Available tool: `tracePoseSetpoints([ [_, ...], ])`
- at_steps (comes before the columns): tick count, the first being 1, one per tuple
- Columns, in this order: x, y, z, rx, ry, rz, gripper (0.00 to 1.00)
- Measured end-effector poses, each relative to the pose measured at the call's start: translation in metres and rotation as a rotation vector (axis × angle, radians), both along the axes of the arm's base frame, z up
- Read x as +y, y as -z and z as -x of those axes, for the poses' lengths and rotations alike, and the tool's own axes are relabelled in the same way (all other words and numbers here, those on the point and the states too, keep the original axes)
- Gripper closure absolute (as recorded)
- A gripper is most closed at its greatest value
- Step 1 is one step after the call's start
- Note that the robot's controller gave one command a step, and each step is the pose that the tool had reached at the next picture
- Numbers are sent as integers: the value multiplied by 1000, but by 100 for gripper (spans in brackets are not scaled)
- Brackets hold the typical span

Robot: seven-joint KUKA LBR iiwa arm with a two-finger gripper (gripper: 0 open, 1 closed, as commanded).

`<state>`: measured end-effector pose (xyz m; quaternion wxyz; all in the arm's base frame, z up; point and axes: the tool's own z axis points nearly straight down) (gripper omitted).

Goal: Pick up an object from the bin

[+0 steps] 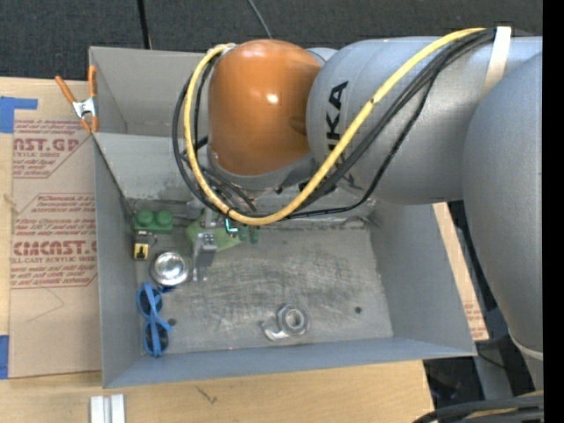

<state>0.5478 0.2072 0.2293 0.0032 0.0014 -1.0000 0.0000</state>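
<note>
Because the gripper (pixel 211 240) sits low at the back of the bin (pixel 335 276), tucked under the arm's orange cover (pixel 260 104) and close to the rear wall, the likeliest trouble is a scrape against that wall if it shifts backward. Whether the gripper is spread or closed cannot be told, since the cover and cables hide most of it. So a second risk is a lift that comes up with nothing, or with a thing caught only by its edge and dropped. The pale green piece (pixel 231 235) lies right at the gripper, on the bin floor near the rear wall and left of centre. It looks thin and light, and I judge it could slide or tip away rather than be caught.

Along the bin's left side, a dark green block (pixel 154 221) with two studs stands near the back. A small yellow and black piece (pixel 139 251) lies just in front of it, then a shiny silver round thing (pixel 170 269). Blue sunglasses (pixel 152 318) lie nearest the front. A metal ring (pixel 289 322) lies apart, toward the front middle.
</note>
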Motion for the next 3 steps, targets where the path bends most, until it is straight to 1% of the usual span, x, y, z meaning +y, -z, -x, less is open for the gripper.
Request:
tracePoseSetpoints([
  [1,0,159,-19,-13,-257,-4,0],
  [2,1,154,-22,-21,-256,-7,100],
  [3,-14,-96,-28,-19,-261,-2,100],
])
